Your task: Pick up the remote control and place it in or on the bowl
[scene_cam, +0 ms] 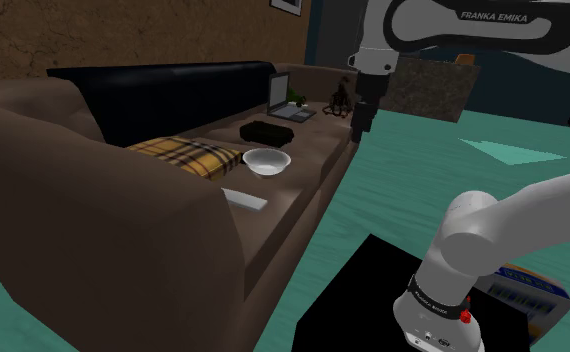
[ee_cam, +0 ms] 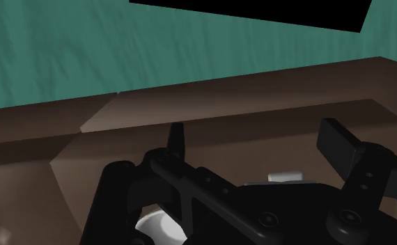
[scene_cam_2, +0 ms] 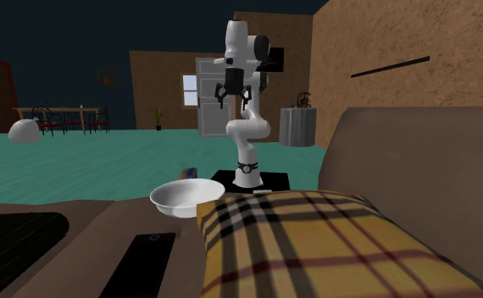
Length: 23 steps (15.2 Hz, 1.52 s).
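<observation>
A white bowl [scene_cam: 266, 160] [scene_cam_2: 185, 196] sits on the brown sofa's seat [scene_cam: 303, 180], and its rim [ee_cam: 159, 226] peeks past the hand. Two flat things lie near it, and I cannot tell which is the remote. One is a black slab [scene_cam: 268, 131] [scene_cam_2: 142, 262] on the bowl's far side in the shoulder view. The other is a thin light-grey bar [scene_cam: 245, 199] [ee_cam: 285, 177] on its near side. My gripper [scene_cam: 361, 125] [scene_cam_2: 234, 100] [ee_cam: 260, 143] hangs high over the teal floor, just off the sofa's front edge. It is open and holds nothing.
A yellow plaid cushion [scene_cam: 188, 155] [scene_cam_2: 316, 245] lies beside the bowl. A laptop [scene_cam: 289, 100] and a small plant stand at the seat's far end. A black back cushion [scene_cam: 163, 90] runs behind. My black stand [scene_cam: 373, 290] is on the floor by the sofa.
</observation>
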### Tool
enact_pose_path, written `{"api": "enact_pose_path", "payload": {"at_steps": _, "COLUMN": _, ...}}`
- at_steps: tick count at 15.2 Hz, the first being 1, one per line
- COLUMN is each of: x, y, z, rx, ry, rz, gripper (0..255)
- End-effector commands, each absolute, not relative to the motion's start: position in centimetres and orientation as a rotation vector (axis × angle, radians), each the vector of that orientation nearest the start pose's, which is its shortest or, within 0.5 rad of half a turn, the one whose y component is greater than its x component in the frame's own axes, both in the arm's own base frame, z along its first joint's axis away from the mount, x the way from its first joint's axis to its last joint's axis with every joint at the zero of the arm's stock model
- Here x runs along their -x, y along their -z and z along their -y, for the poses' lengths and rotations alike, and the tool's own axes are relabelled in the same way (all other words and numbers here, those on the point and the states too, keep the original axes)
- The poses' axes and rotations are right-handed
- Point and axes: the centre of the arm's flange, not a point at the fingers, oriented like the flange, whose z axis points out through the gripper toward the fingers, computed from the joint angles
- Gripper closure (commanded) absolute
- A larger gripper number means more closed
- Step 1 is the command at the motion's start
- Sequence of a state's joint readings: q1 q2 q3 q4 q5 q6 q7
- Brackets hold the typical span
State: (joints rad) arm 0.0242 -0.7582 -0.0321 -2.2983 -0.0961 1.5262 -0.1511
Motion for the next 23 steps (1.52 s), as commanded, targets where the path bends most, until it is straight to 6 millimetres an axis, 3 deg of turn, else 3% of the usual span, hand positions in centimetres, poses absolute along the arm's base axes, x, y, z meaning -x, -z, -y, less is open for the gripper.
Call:
{"api": "enact_pose_path", "payload": {"at_steps": 1, "x": -31.0, "y": -60.5, "z": 1.6, "rx": 3.205, "ry": -0.032, "rz": 0.239, "gripper": 0}}
{"api": "enact_pose_path", "payload": {"at_steps": 23, "x": -52.6, "y": -44.5, "z": -9.1, "rx": 3.158, "ry": -0.046, "rz": 0.372, "gripper": 0}}
